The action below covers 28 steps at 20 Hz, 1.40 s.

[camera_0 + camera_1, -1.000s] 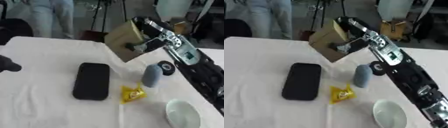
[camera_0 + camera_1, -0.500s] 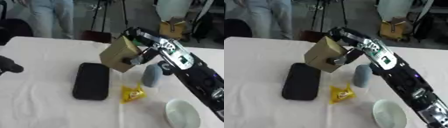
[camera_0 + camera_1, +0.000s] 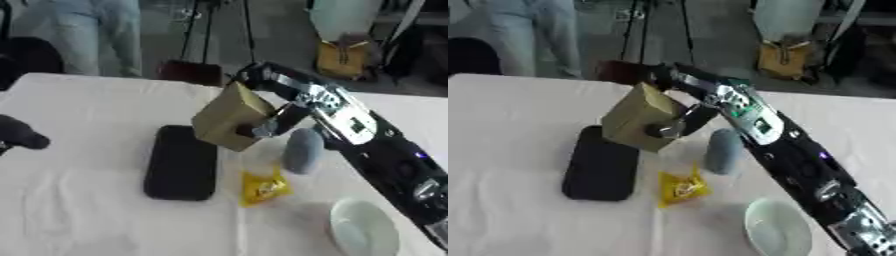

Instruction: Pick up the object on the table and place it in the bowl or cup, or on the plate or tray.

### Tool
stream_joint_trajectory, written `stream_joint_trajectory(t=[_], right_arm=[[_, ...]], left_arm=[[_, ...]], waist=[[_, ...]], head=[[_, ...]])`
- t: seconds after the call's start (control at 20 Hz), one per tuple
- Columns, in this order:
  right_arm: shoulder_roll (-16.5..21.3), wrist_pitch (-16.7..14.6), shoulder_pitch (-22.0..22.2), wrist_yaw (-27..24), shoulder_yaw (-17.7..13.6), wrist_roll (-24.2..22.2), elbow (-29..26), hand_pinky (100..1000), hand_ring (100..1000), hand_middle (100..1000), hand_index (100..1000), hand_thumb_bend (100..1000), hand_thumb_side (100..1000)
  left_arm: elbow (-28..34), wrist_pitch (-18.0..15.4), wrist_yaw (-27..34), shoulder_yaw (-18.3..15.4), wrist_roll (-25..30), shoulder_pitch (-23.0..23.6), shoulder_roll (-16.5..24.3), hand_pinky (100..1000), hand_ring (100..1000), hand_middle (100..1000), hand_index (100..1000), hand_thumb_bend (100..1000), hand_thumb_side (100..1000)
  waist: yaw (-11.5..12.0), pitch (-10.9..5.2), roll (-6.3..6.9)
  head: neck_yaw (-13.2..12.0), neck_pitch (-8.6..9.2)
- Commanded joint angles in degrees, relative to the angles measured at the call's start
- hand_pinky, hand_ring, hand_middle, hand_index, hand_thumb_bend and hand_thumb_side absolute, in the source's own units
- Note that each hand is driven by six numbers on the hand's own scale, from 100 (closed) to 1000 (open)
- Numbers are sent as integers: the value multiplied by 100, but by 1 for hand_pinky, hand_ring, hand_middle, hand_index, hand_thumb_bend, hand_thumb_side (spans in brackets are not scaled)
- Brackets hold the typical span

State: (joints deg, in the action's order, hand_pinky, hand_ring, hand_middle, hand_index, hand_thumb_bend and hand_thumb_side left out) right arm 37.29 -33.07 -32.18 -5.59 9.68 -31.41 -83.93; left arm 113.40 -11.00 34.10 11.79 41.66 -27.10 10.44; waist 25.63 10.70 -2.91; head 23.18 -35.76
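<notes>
My right hand (image 3: 265, 126) is shut on a tan cardboard box (image 3: 229, 117) and holds it tilted above the table, over the upper right end of a flat black tray (image 3: 180, 162). The arm reaches in from the lower right. A yellow packet (image 3: 264, 186) lies on the cloth just right of the tray. A grey-blue upright cylinder (image 3: 303, 151) stands right of the box. A white bowl (image 3: 364, 233) sits at the lower right. My left hand (image 3: 19, 133) shows as a dark shape at the left edge.
A white cloth (image 3: 79, 210) covers the table. Beyond the far edge stand a person's legs (image 3: 83, 35), a stand's legs (image 3: 214, 30) and a brown bag (image 3: 343, 57) on the floor.
My right hand has carried the box leftward and downward, from behind the cylinder to above the tray's upper right end. The whole picture has not shifted.
</notes>
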Motion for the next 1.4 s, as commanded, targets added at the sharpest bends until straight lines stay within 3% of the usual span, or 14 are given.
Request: stream_joint_trajectory(t=[0.05, 0.15, 0.35, 0.5, 0.65, 0.75, 0.9, 1.2, 1.25, 1.3, 1.4], right_arm=[[1, -780, -62, 159, -13, -809, -12, 322, 306, 265, 565, 100, 100], [-40, -839, -83, 451, -76, -702, 117, 326, 313, 272, 563, 100, 100], [-78, -837, -130, 1445, -177, 156, 269, 313, 315, 280, 551, 100, 100], [2, -513, -136, 2568, -369, 1469, 231, 298, 324, 293, 542, 100, 100], [-7, -243, -80, 3490, -280, 2644, 147, 290, 325, 297, 540, 100, 100], [-41, -186, -45, 3842, -176, 3126, 110, 289, 324, 296, 539, 100, 100], [-117, -280, -29, 4120, -12, 3380, 85, 295, 324, 296, 542, 100, 100], [-332, -567, -52, 4342, 183, 3313, 62, 297, 325, 297, 542, 100, 100], [-375, -610, -60, 4370, 213, 3293, 45, 297, 326, 299, 542, 282, 100], [-432, -680, -75, 4403, 262, 3272, 4, 298, 327, 299, 541, 104, 100], [-533, -778, -95, 4485, 342, 3243, -72, 298, 329, 301, 539, 133, 100]], left_arm=[[119, 8, 15, 7, 37, -59, -25, 803, 819, 828, 945, 100, 713], [119, 14, 16, 13, 43, -61, -29, 803, 820, 828, 945, 100, 713], [119, 35, 9, 24, 46, -63, -44, 802, 821, 828, 945, 100, 715], [119, 69, 17, 58, 68, -84, -74, 802, 822, 829, 945, 100, 714], [119, 93, 26, 75, 83, -101, -91, 802, 822, 829, 945, 100, 714], [119, 110, 31, 87, 94, -110, -102, 802, 823, 829, 945, 100, 715], [119, 130, 46, 107, 115, -122, -121, 802, 823, 829, 945, 100, 715], [119, 166, 84, 152, 161, -146, -142, 802, 824, 829, 945, 100, 715], [119, 174, 90, 160, 167, -149, -147, 802, 825, 829, 945, 100, 715], [119, 185, 112, 175, 177, -157, -151, 802, 825, 830, 945, 100, 714], [119, 189, 124, 186, 195, -169, -155, 802, 825, 830, 946, 100, 713]], waist=[[13, -65, 23], [15, -63, 19], [28, -61, 5], [65, -55, -18], [84, -47, -39], [95, -41, -50], [121, -37, -62], [136, -36, -71], [138, -35, -73], [144, -35, -75], [151, -36, -81]], head=[[24, 32], [24, 37], [26, 45], [43, 66], [54, 88], [53, 101], [48, 106], [41, 113], [38, 112], [32, 109], [27, 110]])
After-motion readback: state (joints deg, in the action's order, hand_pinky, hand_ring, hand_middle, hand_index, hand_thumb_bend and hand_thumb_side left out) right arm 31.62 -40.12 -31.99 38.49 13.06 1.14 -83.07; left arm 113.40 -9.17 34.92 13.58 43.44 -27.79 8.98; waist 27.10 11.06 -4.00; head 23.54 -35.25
